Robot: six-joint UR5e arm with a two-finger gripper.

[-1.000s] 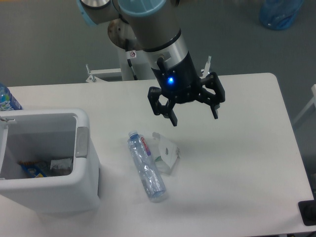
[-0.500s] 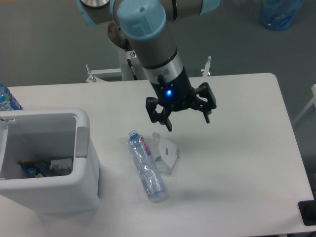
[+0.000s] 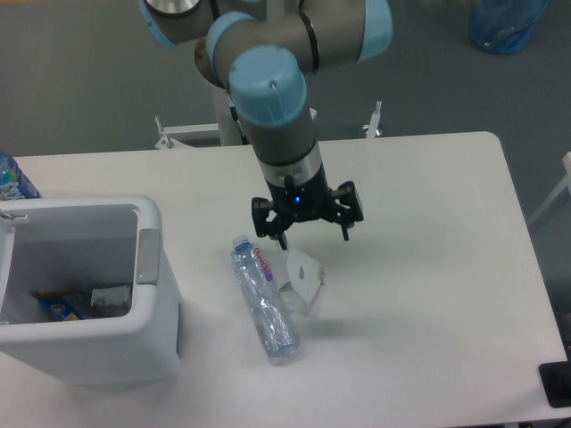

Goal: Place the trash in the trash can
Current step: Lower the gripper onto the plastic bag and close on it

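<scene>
A crushed clear bottle (image 3: 264,298) with a red-and-white label lies on the white table, cap toward the back. Touching its right side is a folded white carton scrap (image 3: 302,278) with green marks. My gripper (image 3: 310,237) hangs open well above the carton's far edge, fingers spread wide with nothing between them. The white trash can (image 3: 153,294) stands at the left front with its grey tab facing the bottle; some wrappers lie inside it.
A blue-labelled bottle (image 3: 12,177) peeks in at the left edge behind the bin. A blue bag (image 3: 505,24) sits on the floor at the top right. A dark object (image 3: 558,384) shows at the lower right corner.
The gripper has dropped lower and shifted left toward the carton and bottle, staying open. The trash has not moved.
</scene>
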